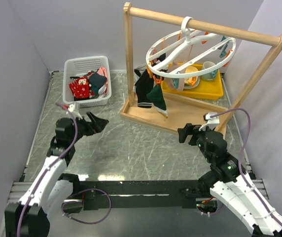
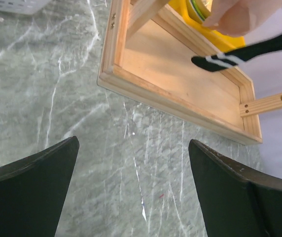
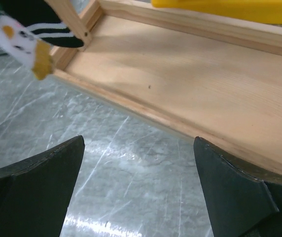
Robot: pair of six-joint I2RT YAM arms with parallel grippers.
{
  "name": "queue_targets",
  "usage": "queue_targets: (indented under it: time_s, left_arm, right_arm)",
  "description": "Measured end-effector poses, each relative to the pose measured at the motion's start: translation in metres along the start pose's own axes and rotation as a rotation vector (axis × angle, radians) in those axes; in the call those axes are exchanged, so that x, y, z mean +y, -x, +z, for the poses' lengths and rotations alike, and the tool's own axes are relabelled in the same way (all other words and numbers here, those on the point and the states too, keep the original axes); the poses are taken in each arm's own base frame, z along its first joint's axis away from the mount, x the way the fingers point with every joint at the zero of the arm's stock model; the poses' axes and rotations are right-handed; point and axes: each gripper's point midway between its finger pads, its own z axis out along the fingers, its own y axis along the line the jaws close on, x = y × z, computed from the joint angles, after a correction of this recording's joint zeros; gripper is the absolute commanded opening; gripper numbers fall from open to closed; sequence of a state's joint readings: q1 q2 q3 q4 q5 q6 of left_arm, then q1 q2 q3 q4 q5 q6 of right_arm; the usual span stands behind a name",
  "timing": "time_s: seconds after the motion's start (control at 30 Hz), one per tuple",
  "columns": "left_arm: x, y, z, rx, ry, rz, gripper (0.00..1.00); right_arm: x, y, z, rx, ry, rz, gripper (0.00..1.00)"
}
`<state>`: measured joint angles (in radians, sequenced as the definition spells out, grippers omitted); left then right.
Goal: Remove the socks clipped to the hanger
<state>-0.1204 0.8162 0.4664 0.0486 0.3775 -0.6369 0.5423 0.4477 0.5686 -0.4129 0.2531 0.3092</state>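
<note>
The white round hanger hangs by its hook from the rail of a wooden frame. Several socks hang from its orange clips: black-and-white striped, dark teal, pale pink. A striped sock toe and a pink sock show in the left wrist view. A striped sock toe shows in the right wrist view. My left gripper is open and empty, well above the table, left of the frame's base. My right gripper is open and empty, just in front of the base.
A white basket at the back left holds several socks, red and dark ones. The frame's wooden base tray lies in the middle. A yellow tray with bowls and cups sits behind it. Grey walls close in both sides.
</note>
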Motion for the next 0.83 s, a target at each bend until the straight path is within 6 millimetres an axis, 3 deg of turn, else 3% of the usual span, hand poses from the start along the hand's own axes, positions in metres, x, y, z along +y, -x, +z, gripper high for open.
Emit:
queue_targets:
  time_s: [0.3,0.5,0.63,0.83]
  left_arm:
    - [0.004,-0.012,-0.01,-0.112,-0.074,0.051,0.99]
    - [0.03,-0.054,-0.01,-0.068,-0.056,0.046,1.0]
    - [0.02,-0.045,-0.015,-0.124,-0.1,0.074,0.99]
    - [0.014,-0.037,-0.016,-0.158,-0.12,0.089,0.99]
  right_arm:
    - [-0.019,-0.05,0.021,0.054,-0.077,0.026,1.0]
    - [-0.024,-0.071,0.026,-0.029,-0.041,0.088,1.0]
    - [-0.026,-0.084,0.028,-0.028,-0.036,0.099,1.0]
    - [-0.026,-0.078,0.029,-0.052,-0.044,0.129,1.0]
